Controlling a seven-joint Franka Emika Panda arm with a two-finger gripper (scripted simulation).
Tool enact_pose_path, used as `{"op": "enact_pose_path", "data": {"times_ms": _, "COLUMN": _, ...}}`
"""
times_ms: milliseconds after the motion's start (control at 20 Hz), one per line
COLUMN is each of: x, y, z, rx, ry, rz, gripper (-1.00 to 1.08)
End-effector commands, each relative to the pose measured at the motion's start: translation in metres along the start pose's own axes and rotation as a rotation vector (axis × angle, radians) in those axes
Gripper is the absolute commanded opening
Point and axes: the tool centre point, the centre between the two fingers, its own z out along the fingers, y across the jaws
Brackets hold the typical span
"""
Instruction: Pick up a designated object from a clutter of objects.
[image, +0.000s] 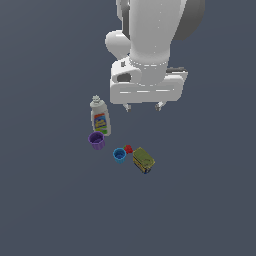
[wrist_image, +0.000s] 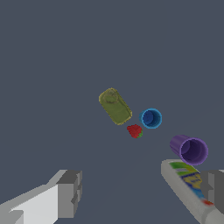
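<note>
Standing upright, olive-lidded squat can

No text, brand or number can be read. The coloured label on the white bottle is too blurred, and nothing is readable on the can.

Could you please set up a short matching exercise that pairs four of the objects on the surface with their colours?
Things:
1. bottle
2. larger cup
3. smaller cup
4. can

Colours:
A. blue
B. olive-green with yellow
C. white with a colourful label
D. purple

Pairs: 1-C, 2-D, 3-A, 4-B
</note>
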Motion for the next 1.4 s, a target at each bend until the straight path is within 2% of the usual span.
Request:
{"op": "enact_pose_path", "data": {"times_ms": 0, "x": 0.0, "y": 0.0, "z": 0.0, "rx": 0.0, "ry": 0.0, "rz": 0.0, "gripper": 1.0}}
{"op": "enact_pose_path", "data": {"times_ms": 450, "x": 0.008, "y": 0.005, "z": -0.002, "rx": -0.02, "ry": 0.015, "rz": 0.026, "gripper": 1.0}}
{"op": "enact_pose_path", "data": {"times_ms": 850, "x": 0.008, "y": 0.005, "z": -0.002, "rx": -0.021, "ry": 0.015, "rz": 0.026, "gripper": 1.0}}
{"op": "enact_pose_path", "data": {"times_ms": 1350, "x": 0.022, "y": 0.004, "z": 0.028, "rx": -0.026, "ry": 0.014, "rz": -0.069, "gripper": 1.0}}
